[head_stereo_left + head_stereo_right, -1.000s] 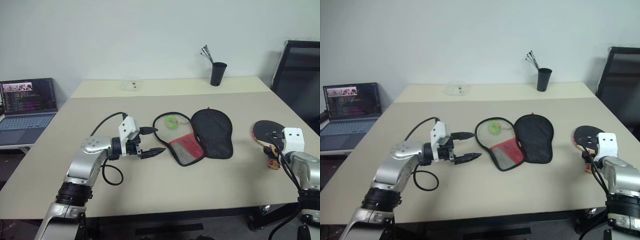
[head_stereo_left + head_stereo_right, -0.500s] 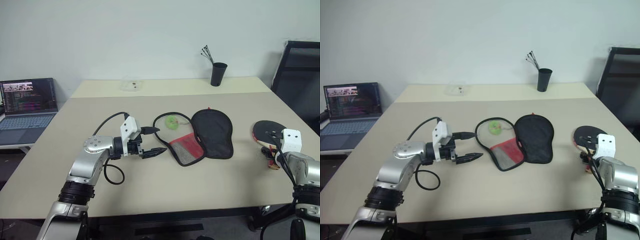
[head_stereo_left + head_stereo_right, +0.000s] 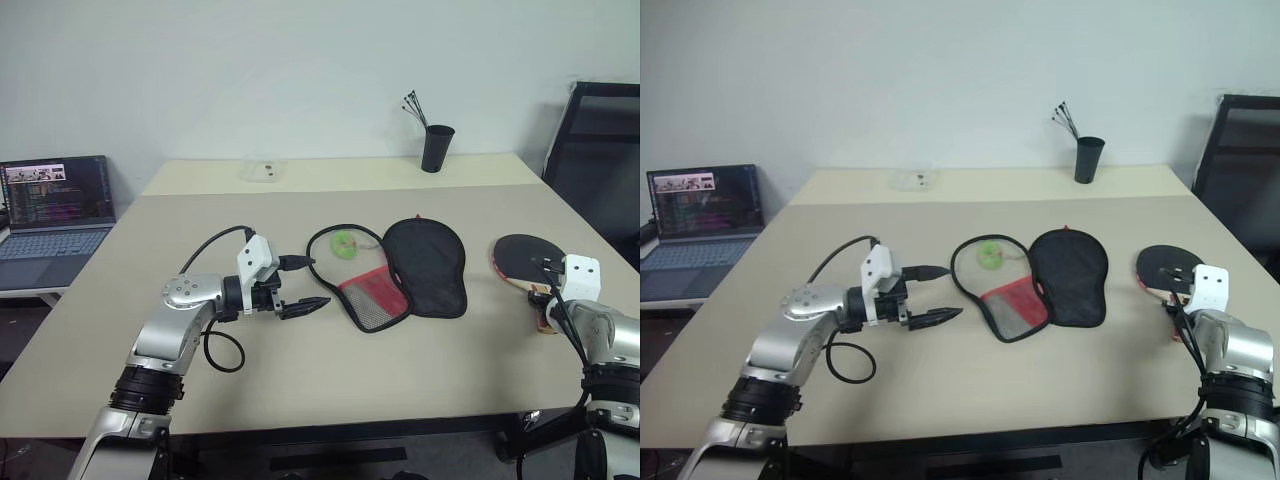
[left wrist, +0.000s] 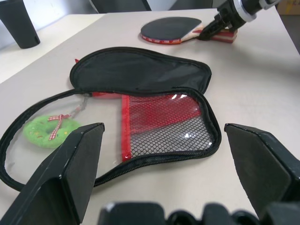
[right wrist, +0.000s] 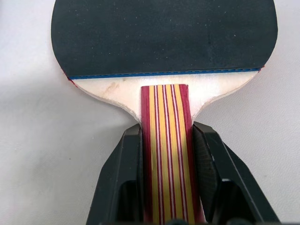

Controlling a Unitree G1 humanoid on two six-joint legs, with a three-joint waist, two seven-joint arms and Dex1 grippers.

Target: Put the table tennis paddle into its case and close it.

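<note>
Right end effector [image 5: 166, 140] clamped on paddle [image 3: 527, 262] handle (black face up) at the counter's [image 3: 300, 370] right edge; left end effector [image 3: 303, 285] spread wide, empty, beside case [image 3: 400, 272] lying unzipped mid-counter.

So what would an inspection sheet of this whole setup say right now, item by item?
Surface: beige table, a second table butted against its far edge.
Job's things: table tennis paddle lying flat near the right edge; case unzipped and spread open mid-table.
Clutter: green ring toy inside the open case; black cup with sticks and a clear lid on the far table.
Grippers: left gripper open, hovering beside the case; right gripper with its fingers against both sides of the paddle's handle.
Cables: black cable looping off the left arm.
Surroundings: open laptop at left, black chair at right, white wall.
</note>
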